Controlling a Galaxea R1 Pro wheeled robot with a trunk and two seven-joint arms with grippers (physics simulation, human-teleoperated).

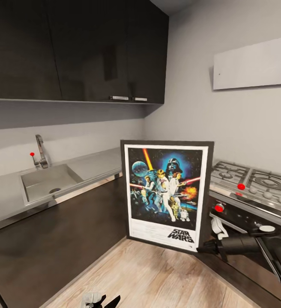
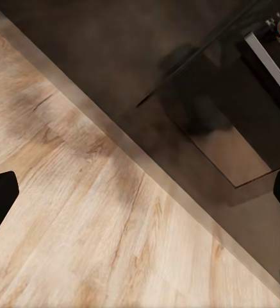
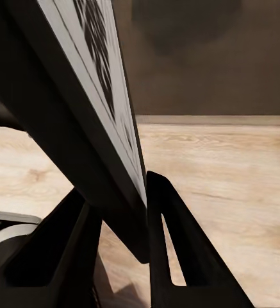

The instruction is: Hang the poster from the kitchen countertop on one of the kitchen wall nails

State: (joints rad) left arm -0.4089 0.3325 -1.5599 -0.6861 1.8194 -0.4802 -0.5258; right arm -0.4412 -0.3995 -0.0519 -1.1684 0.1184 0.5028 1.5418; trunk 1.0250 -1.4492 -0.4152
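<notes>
The right pincer (image 3: 123, 224) clamps the poster (image 1: 166, 194) at its lower right corner; keep it upright and raise it slowly toward the wall.

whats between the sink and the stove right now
The poster, held upright in the right end effector, hangs between the sink and the stove in the head view, hiding the counter corner behind it.

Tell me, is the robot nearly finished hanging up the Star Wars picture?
Not yet. Picking up is done: the poster is off the countertop and held upright in the air, above the wooden floor. The right gripper pinches its lower corner. Left to do: carrying it to a wall nail and hanging it. No nail can be made out here.
</notes>
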